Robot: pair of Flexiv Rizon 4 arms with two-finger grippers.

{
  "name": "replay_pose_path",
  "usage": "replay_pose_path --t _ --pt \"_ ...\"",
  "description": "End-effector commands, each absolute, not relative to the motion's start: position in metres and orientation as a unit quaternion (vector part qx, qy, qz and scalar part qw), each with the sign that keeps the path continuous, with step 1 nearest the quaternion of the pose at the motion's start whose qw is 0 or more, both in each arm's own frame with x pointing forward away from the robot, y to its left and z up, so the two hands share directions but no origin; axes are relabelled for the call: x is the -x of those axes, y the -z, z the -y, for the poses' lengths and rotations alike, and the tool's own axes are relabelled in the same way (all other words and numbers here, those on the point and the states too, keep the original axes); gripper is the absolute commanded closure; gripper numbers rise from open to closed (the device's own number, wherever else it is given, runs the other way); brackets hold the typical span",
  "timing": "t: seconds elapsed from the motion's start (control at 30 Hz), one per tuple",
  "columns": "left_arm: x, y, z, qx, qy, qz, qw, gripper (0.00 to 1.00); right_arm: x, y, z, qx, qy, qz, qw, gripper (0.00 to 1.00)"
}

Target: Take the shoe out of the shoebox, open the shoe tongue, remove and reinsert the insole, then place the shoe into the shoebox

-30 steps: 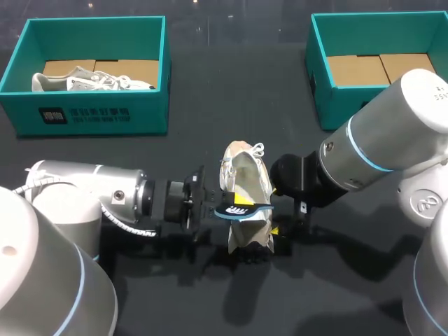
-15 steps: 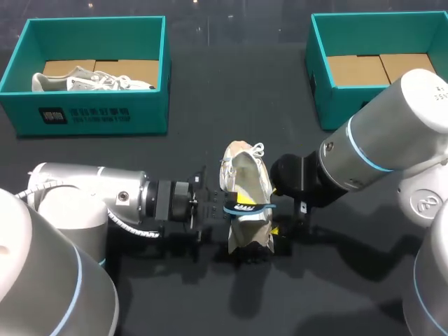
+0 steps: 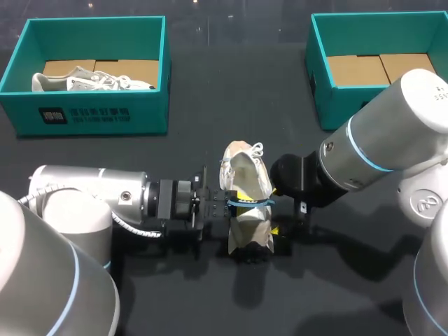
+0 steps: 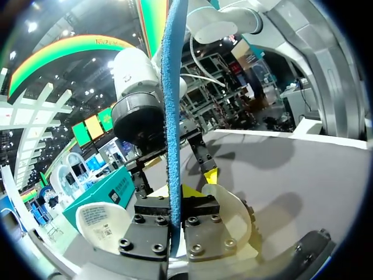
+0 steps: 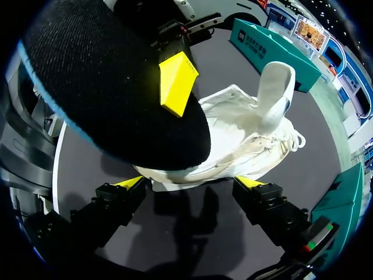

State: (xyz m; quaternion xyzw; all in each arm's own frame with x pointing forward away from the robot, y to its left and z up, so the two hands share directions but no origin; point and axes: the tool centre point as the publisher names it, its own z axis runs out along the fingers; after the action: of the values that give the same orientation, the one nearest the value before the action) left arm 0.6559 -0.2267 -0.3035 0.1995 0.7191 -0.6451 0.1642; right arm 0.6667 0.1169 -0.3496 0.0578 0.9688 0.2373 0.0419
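A beige and white shoe stands on the dark table at mid-front, its tongue raised. My left gripper comes in from the left and is shut on the insole, which has a black face and a blue edge. The insole stands on edge between the fingers, over the shoe's opening. My right gripper is open, and the shoe's end lies between its yellow tips. The insole hangs close above it. The right gripper sits at the shoe's right side.
A teal shoebox at the back left holds another light shoe. A second teal shoebox with a cardboard floor stands at the back right. Open table lies between the boxes and along the front.
My left gripper has moved right, toward the shoe, and turned the insole from a tilt to standing nearly straight on edge over the shoe. The right arm and the shoe have stayed put.
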Motion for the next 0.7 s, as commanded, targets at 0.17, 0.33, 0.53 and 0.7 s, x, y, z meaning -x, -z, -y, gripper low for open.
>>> replay_pose_path --t 0.17,0.33,0.53,0.7 --pt "-0.664 0.315 0.229 -0.185 0.64 -0.728 0.163 1.0 -0.666 0.35 -0.117 -0.058 -0.237 -0.969 0.043 0.0" --pt "-0.669 0.322 0.227 -0.173 0.64 -0.731 0.16 1.0 -0.666 0.35 -0.117 -0.058 -0.237 -0.969 0.043 0.0" --pt "-0.676 0.33 0.225 -0.167 0.642 -0.732 0.154 1.0 -0.666 0.35 -0.117 -0.058 -0.237 -0.969 0.043 0.0" --pt "-0.682 0.335 0.221 -0.169 0.644 -0.731 0.152 1.0 -0.666 0.35 -0.117 -0.058 -0.237 -0.969 0.043 0.0"
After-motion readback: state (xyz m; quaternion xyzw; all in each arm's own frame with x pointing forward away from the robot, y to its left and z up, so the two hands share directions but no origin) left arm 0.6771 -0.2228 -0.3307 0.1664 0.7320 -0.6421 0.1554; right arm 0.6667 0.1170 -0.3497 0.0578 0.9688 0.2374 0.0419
